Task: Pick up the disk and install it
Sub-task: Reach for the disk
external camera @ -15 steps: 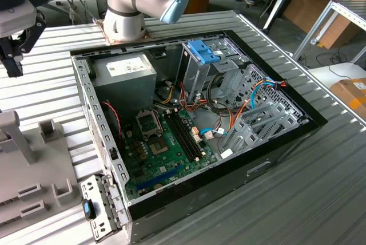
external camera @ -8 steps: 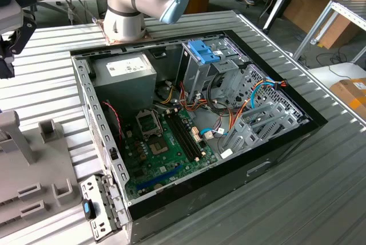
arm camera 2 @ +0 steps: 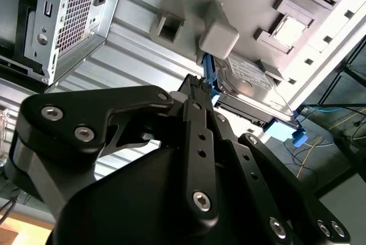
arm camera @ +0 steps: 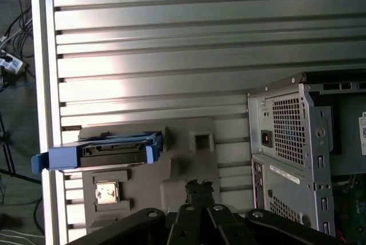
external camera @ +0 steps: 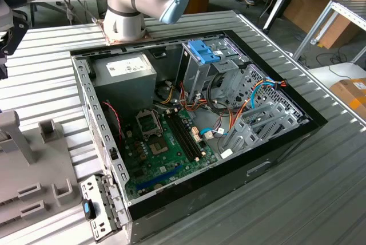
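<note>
Disk (arm camera: 111,149) (blue-railed) rests on grey fixture (arm camera: 189,165).

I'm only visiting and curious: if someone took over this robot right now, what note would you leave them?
Gripper: looks shut and empty, over the grey fixture, apart from the disk.
Disk: stands on edge in the fixture, blue rails on, outside the open case.
Done: nothing that shows; the disk is not picked up.
Left: the whole job, pick-up and install.
</note>
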